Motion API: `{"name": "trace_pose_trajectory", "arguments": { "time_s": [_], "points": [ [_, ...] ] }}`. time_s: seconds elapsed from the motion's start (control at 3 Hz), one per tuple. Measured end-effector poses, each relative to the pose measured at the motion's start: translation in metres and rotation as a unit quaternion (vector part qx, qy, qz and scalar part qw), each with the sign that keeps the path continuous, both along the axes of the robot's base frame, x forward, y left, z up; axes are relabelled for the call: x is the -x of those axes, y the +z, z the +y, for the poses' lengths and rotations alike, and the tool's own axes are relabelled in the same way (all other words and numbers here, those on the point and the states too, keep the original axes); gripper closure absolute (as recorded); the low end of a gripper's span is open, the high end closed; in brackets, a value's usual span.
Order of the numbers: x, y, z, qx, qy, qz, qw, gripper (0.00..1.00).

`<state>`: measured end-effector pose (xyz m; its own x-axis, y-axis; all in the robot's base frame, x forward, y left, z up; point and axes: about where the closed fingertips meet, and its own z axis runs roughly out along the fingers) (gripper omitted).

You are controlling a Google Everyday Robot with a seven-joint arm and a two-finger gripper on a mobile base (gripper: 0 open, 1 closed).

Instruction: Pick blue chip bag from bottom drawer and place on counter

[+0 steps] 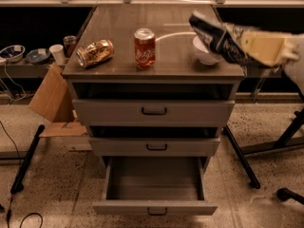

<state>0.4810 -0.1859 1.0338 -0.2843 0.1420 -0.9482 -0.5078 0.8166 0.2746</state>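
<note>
My gripper (pixel 232 41) comes in from the right and is shut on the blue chip bag (pixel 211 33), a dark navy crinkly bag. It holds the bag in the air above the right side of the counter (pixel 118 32), over the white bowl (pixel 203 56). The bottom drawer (pixel 154 188) is pulled open below, and its tray shows nothing inside.
A red soda can (pixel 144 48) stands upright at the counter's front middle. A gold can (pixel 95 53) lies on its side at the left. The two upper drawers are partly open. A cardboard box (pixel 52 96) leans at the cabinet's left. Chair legs (pixel 247 160) stand at the right.
</note>
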Motion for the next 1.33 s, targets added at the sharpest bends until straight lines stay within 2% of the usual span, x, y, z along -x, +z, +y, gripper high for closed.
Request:
{"name": "trace_pose_trajectory", "arguments": {
  "time_s": [0.33,0.67,1.0,1.33],
  "points": [
    [-0.005,0.041,0.003,0.000,-0.002,-0.032,0.9995,1.00],
    [-0.020,0.068,0.013,-0.002,0.004,-0.045,0.9990,1.00],
    [-0.045,0.075,0.038,-0.010,0.022,-0.046,0.9986,1.00],
    [-0.080,0.085,0.074,-0.017,0.042,-0.049,0.9978,1.00]
  ]
}}
